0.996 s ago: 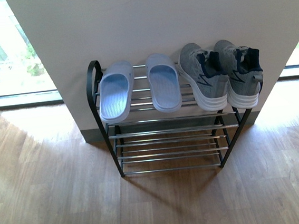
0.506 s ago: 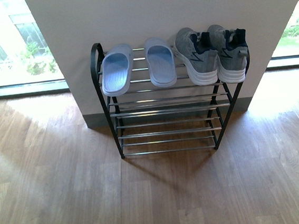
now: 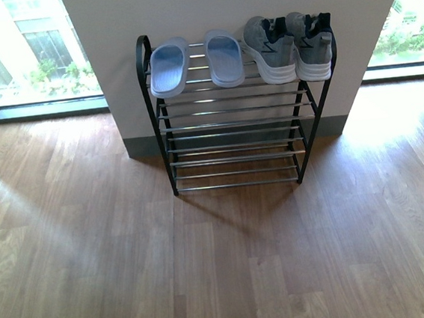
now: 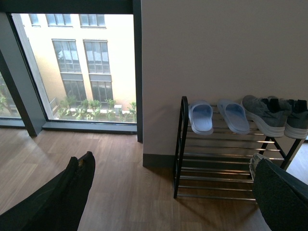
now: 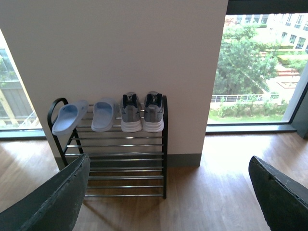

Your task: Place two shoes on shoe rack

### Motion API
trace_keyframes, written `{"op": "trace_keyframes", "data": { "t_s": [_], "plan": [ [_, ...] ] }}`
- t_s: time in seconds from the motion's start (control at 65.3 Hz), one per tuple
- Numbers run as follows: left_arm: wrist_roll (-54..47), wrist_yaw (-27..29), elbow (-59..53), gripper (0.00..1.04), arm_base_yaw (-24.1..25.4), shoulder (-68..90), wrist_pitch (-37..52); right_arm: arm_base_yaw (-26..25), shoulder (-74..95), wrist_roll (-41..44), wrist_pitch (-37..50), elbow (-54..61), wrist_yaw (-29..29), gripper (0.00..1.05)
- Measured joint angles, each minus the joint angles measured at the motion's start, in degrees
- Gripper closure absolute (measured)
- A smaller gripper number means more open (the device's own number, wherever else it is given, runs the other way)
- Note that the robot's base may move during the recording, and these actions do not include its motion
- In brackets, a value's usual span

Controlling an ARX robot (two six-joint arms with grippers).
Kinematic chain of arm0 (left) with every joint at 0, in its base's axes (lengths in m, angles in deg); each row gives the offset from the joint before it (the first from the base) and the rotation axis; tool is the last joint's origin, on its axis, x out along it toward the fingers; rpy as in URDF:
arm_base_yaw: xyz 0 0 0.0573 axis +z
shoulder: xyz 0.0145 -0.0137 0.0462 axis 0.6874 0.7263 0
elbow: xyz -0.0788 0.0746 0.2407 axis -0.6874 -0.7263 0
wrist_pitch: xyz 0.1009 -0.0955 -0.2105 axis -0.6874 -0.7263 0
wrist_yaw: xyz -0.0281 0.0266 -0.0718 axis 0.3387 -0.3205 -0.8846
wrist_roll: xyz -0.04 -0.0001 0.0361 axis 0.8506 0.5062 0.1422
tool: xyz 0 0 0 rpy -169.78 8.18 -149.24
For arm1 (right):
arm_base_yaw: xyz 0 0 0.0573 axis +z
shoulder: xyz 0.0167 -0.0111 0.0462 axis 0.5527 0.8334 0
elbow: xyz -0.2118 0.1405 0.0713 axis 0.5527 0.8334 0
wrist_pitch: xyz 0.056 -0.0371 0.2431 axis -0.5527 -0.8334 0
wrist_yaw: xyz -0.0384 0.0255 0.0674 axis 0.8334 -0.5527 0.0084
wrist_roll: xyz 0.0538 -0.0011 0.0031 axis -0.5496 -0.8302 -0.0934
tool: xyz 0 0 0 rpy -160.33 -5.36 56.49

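Two grey knit sneakers with white soles, one [image 3: 268,38] beside the other [image 3: 310,34], stand side by side on the right half of the top tier of the shoe rack [image 3: 231,123], heels toward me. The same shoe [image 5: 130,111] and its mate [image 5: 153,111] show on the shoe rack [image 5: 115,154] in the right wrist view, and both shoes [image 4: 262,114] on the shoe rack [image 4: 226,163] in the left wrist view. My left gripper [image 4: 175,192] is open and empty, well back from the rack. My right gripper [image 5: 168,197] is open too, holding nothing. Neither arm shows in the front view.
Two light blue slippers, one [image 3: 169,65] and another [image 3: 224,56], lie on the left half of the top tier. The rack backs onto a white wall [image 3: 227,0]. Floor-to-ceiling windows [image 3: 22,57] flank it. Wooden floor [image 3: 222,263] stretches between me and the rack.
The rack and shoes have shrunk and shifted up in the front view, so the camera has backed away. More floor now shows in front of the rack.
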Motion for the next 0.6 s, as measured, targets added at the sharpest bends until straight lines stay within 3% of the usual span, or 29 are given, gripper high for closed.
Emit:
{"op": "trace_keyframes", "data": {
  "t_s": [0.598],
  "plan": [
    [0.0,0.0,0.0,0.09,0.0,0.0,0.0,0.0,0.0,0.0,0.0,0.0,0.0,0.09]
  ]
}}
